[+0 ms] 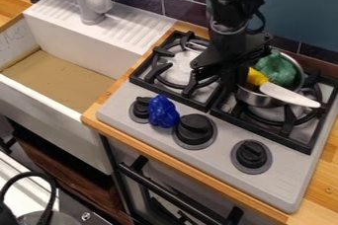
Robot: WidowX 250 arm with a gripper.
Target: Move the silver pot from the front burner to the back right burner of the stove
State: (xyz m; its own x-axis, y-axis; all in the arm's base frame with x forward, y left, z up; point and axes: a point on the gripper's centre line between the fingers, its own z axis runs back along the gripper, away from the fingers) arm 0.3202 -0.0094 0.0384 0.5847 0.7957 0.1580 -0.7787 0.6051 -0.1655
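Camera view: at the near edge of the stove (125,108), a blue object (162,112) is positioned between the left knob (140,108) and the middle knob (194,130). Farther back, a metal pot (254,99) is supported on the right burner. A yellow-and-white utensil (289,95) is laid across its near-right rim, with a green item (276,69) inside. The gripper (232,83) is located at the pot's left side, beside the utensil's yellow end; whether it is clenched, released or grasping cannot be determined. The step in hand is judged to be close-range work at the pot; rim clearance is required for any movement.
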